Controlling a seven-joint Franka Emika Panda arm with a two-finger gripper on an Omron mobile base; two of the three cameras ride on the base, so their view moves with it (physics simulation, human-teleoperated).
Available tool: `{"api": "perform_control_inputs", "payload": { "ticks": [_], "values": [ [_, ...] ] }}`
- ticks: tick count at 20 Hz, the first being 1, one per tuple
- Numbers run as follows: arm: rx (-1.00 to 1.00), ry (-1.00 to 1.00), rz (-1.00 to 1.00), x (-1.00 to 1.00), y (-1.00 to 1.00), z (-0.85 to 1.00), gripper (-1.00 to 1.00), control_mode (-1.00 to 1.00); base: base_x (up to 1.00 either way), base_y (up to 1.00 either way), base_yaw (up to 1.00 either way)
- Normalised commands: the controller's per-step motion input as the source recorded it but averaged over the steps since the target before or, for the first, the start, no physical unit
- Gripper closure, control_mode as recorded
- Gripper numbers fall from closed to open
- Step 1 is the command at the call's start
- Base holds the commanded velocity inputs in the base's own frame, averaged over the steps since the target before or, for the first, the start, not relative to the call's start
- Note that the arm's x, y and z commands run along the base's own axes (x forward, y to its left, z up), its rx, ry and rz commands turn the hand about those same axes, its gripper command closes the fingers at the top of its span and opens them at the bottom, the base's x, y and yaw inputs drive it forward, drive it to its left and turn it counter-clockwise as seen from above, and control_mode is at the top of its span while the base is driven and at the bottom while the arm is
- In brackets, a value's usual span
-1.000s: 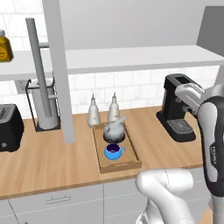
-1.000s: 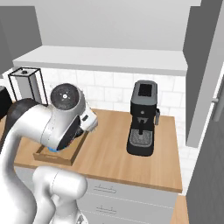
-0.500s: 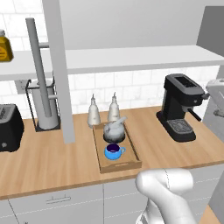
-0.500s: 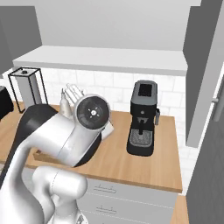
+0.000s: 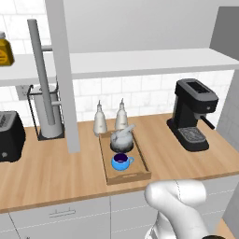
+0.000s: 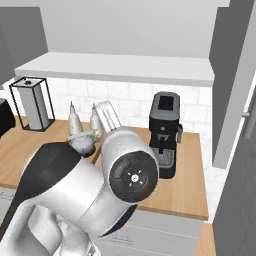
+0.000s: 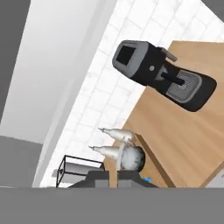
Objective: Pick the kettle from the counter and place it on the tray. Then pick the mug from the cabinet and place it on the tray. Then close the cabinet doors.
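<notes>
Since a second ago the arm has swung out of the left base view's right edge, leaving the kettle point(image 5: 122, 140) and mug point(image 5: 121, 162) seated on the tray point(image 5: 139, 175) at frame centre — so both placements look done and closing the cabinet doors point(image 5: 60, 74) remains. The gripper point(image 7: 112, 176) sits at the hand view's bottom edge, both tips in view with a narrow gap between them. In the right base view the arm's bulk hides most of the tray and the mug.
</notes>
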Motion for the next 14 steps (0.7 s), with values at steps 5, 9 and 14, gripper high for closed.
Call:
{"api": "perform_control_inputs", "payload": {
  "ticks": [5,9,14],
  "values": [
    [0.39,-0.03,-0.01,-0.63,-0.74,0.03,1.0,-1.0,0.0,0.0,0.0],
    [0.21,-0.08,0.0,-0.22,-0.24,0.0,1.0,-1.0,0.0,0.0,0.0],
    [0.06,0.0,-0.13,0.0,-0.12,0.01,1.0,-1.0,0.0,0.0,0.0]
  ]
}}
